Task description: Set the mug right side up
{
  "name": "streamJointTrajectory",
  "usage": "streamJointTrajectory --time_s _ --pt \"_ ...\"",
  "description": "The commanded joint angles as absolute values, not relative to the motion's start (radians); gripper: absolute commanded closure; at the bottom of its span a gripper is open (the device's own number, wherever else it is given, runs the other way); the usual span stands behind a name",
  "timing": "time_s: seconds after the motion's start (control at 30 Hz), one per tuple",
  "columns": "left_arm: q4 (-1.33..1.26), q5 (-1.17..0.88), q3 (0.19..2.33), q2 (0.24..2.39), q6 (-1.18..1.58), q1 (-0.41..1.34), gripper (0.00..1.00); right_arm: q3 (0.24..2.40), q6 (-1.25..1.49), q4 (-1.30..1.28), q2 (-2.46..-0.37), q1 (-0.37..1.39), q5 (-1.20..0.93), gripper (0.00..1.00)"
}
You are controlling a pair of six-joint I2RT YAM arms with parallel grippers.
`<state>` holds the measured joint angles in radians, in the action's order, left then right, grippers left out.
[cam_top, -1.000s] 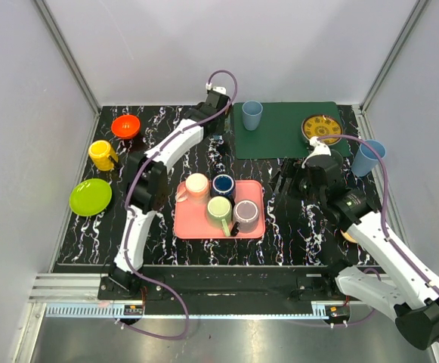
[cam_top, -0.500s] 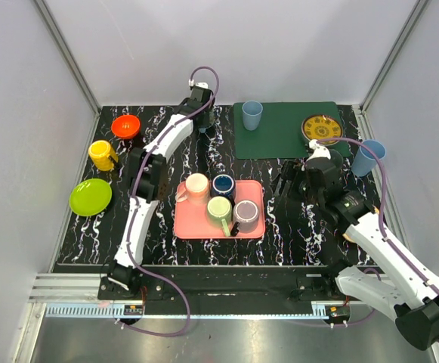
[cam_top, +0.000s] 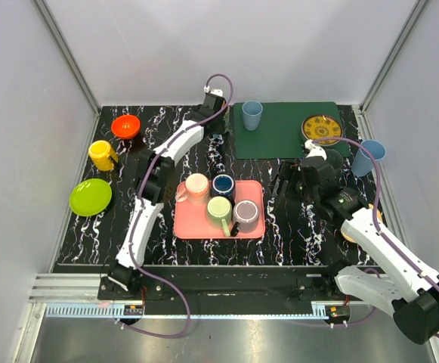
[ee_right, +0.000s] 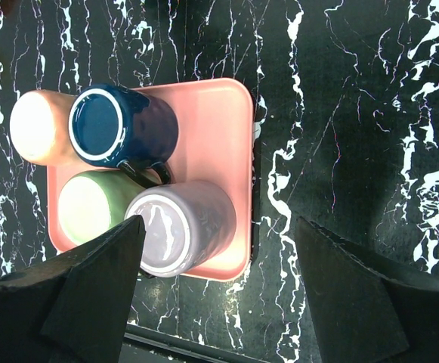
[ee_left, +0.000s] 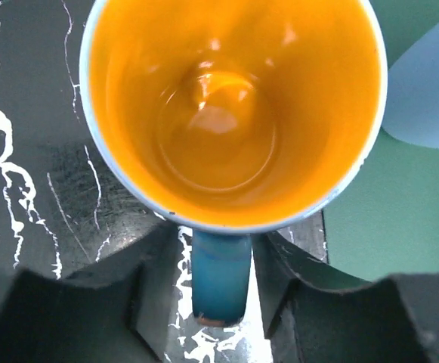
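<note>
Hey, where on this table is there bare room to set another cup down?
Free: the middle of the green mat, between the blue cup and the patterned plate; also the marble strip between the pink tray and the table's near edge. Crowded: the tray holds four mugs.

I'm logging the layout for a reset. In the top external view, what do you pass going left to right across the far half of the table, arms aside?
yellow mug → red bowl → blue cup → patterned dish → light blue cup
</note>
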<state>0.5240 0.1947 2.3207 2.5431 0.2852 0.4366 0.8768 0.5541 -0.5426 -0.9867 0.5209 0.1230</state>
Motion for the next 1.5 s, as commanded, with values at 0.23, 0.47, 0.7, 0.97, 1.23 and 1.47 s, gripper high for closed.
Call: streamJointTrajectory --time_s 0.23,0.47,0.7,0.97,1.23,1.47 --pt "0.351 0.362 2.085 2.163 0.275 0.429 0.11 0.858 0.554 -0.511 -0.965 0.523 0.146 0.13" --pt "0.324 0.301 1.59 1.665 0.309 0.445 0.09 0.812 0.54 -0.442 -0.966 0.525 0.095 0.16" --pt "0.544 -0.015 1.189 1.3 0.164 0.394 0.01 0.759 0.535 -0.358 -0.942 0.526 -0.021 0.19" --pt "0.41 -0.087 0.872 1.135 -0.081 0.379 0.01 0.727 0.552 -0.328 -0.899 0.526 -0.089 0.21" --pt "0.43 -0.265 0.951 1.33 -0.132 0.327 0.11 0.724 0.552 -0.35 -0.864 0.526 -0.13 0.22" --pt "0.445 -0.285 1.003 1.453 -0.173 0.327 0.12 0.712 0.554 -0.371 -0.822 0.526 -0.118 0.22"
